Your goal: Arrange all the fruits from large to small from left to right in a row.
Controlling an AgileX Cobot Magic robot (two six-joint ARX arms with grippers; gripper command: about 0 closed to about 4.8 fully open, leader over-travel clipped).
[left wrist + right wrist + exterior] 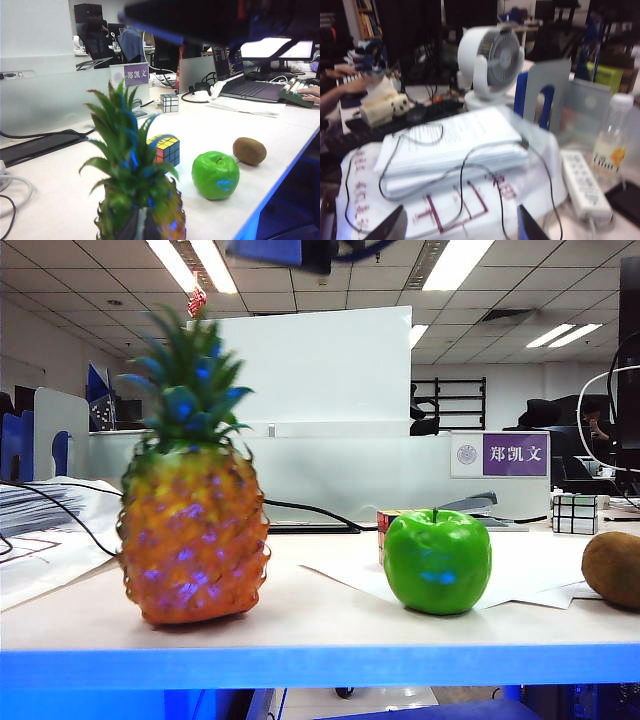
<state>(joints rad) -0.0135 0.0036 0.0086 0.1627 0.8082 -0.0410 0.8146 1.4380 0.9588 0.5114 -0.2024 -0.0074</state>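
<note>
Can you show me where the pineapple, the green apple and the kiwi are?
pineapple (193, 540), exterior view, middle of its orange body.
green apple (438, 562), exterior view, middle of its front.
kiwi (249, 151), left wrist view, middle of its brown skin.

1. Ceiling light panels (205, 265) lit the exterior view brightly and evenly.
2. Bluish glare spotted the pineapple (193, 530) and the apple (438, 562), with soft shadows beneath them.
3. The left wrist view was sharp beyond a dark, unfocused shape along one edge.
4. The right wrist view was blurred throughout.
</note>
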